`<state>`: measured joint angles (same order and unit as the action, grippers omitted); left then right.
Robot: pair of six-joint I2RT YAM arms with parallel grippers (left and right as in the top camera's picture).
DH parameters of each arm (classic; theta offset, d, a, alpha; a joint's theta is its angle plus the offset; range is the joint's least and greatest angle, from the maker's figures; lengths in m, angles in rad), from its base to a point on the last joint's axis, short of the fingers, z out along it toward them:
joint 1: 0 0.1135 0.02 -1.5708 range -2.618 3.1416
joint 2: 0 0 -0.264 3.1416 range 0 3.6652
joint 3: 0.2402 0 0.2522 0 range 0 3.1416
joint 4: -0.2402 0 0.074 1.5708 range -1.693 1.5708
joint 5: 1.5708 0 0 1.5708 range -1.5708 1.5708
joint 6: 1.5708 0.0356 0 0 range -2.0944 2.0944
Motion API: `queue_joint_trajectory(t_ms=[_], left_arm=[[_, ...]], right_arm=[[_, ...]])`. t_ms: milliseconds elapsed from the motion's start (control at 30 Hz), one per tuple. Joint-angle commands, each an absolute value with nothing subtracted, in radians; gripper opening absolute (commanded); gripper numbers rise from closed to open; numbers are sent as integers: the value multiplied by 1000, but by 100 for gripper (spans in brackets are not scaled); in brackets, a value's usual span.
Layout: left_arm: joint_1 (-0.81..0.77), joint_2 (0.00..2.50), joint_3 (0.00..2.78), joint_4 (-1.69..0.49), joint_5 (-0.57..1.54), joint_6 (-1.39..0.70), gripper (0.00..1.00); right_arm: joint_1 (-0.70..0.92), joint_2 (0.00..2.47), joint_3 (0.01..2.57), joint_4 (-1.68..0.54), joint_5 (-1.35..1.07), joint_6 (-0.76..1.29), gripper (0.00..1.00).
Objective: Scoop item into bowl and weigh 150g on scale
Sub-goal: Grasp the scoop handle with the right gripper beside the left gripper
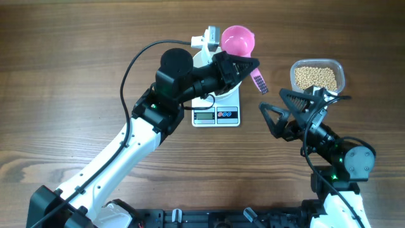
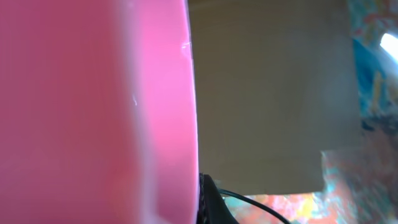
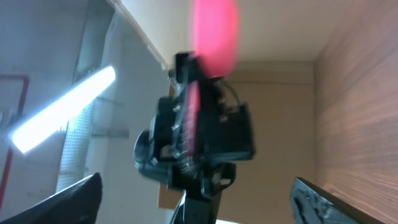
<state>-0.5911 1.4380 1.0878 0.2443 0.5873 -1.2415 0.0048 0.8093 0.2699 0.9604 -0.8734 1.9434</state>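
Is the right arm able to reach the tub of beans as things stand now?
Probably yes: the tub sits well below the open right pincer, nothing lies between them, and the left arm is away over the scale.

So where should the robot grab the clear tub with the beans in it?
Probably the tub's near rim, pinched from above by the open right gripper. The tub looks too wide to span, its top is open, and that edge faces the gripper.
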Motion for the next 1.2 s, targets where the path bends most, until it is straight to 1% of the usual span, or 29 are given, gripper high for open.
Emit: queue_joint_trajectory(t_ms=[0, 167, 233, 300, 400, 567, 733, 967, 1033, 1100, 1167], left_arm=[[-595, 1422, 1100, 219, 540, -1282, 4], [-619, 1423, 1100, 220, 499, -1296, 4], [-637, 1423, 1100, 220, 481, -1296, 4], [-656, 1423, 1100, 220, 456, -1295, 4], [-679, 1423, 1100, 220, 429, -1295, 4], [-699, 1423, 1100, 220, 421, -1295, 4], [-705, 1423, 1100, 219, 421, -1295, 4], [-705, 1423, 1100, 219, 421, -1296, 4], [-705, 1423, 1100, 219, 421, -1296, 4], [-705, 1423, 1100, 219, 421, -1296, 4], [-705, 1423, 1100, 219, 415, -1296, 4]], right_arm=[[2, 826, 282, 983, -875, 1896, 92], [2, 833, 282, 984, -869, 1886, 76], [2, 834, 282, 984, -864, 1887, 64], [2, 836, 284, 984, -857, 1888, 60], [2, 836, 299, 983, -846, 1888, 57], [2, 856, 350, 976, -846, 1884, 56], [4, 922, 386, 965, -863, 1856, 51], [31, 971, 392, 965, -864, 1847, 49], [43, 972, 392, 965, -849, 1847, 46], [49, 972, 393, 969, -842, 1848, 40], [49, 972, 393, 968, -842, 1848, 37]])
